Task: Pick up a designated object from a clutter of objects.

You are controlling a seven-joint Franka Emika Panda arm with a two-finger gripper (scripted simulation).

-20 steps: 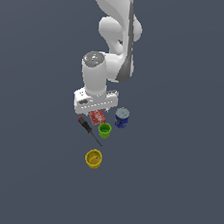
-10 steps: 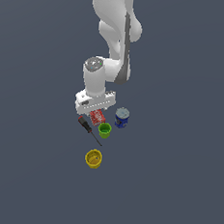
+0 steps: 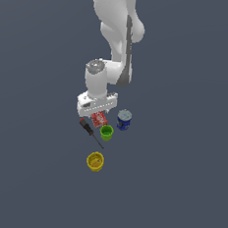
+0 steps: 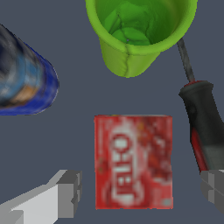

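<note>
Wrist view only: white lettering on the red box; gripper spread wide, a finger either side of the box, neither touching it. Box lies flat amid green cup, blue can and screwdriver.
Exterior view only: yellow cup, well apart; arm above the box.
Surface: plain dark grey floor, no walls visible.

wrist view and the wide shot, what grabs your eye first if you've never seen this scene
The red box with white lettering fills the middle of the wrist view, lying flat between the open gripper's two fingertips. Close around it crowd a green cup, a blue can and a screwdriver. In the exterior view the tall white arm hangs over this little cluster, while a yellow cup sits apart, nearer the camera.
</note>
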